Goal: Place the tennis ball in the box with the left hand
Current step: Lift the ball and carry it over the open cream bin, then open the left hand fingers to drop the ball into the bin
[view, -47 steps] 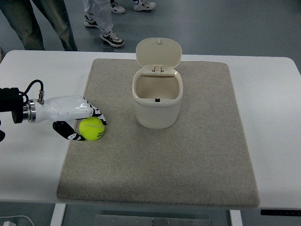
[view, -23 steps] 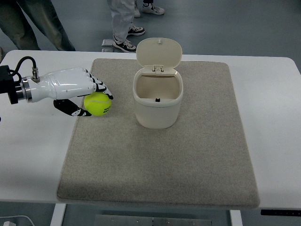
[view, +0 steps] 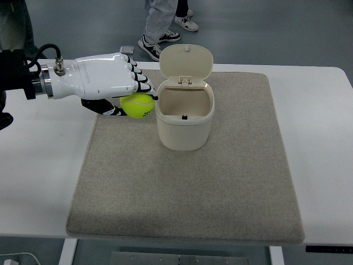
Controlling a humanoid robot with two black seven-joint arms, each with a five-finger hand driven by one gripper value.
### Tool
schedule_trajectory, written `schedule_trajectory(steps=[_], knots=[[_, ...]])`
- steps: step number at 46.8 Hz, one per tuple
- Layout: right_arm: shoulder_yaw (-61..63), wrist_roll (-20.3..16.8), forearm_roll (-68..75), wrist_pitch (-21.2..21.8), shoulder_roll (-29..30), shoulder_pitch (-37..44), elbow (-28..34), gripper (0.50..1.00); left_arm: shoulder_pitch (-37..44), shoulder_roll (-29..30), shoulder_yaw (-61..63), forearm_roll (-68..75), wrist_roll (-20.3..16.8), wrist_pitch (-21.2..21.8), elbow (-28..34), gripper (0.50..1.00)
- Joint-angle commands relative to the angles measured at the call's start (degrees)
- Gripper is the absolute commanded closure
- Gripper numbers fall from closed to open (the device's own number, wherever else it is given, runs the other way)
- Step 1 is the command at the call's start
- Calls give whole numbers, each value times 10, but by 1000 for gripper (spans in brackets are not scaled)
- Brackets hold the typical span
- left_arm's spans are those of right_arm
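Observation:
My white left hand comes in from the left edge and is shut on the yellow-green tennis ball. The ball is held above the mat, just left of the box's rim and very close to it. The cream box stands on the mat's upper middle with its hinged lid tipped up and back. Its inside shows only a small dark mark on the front wall. The right arm does not show.
A grey felt mat covers most of the white table. People's legs and sneakers stand on the floor beyond the far edge.
My left hand has lifted the tennis ball off the mat and carried it up and to the right, from the mat's left edge to the box's left rim.

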Motion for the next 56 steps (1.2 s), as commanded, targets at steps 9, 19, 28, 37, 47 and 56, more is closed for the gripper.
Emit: schedule_trajectory(steps=[9,19,28,37,47,56], knots=[[0,0,0,0,0,0,0,562,-30,-42,0,48,4,0,13,1000],[0,0,0,0,0,0,0,562,-38,-100,0,100,6,2,49,1000],[0,0,0,0,0,0,0,562,-49,-149,0,105,7,2,89,1000],[0,0,0,0,0,0,0,562,-53,-165,0,105,7,5,96,879],[0,0,0,0,0,0,0,562,-46,-174,1,100,7,5,103,656],[0,0,0,0,0,0,0,562,-40,-172,1,84,7,22,103,536]])
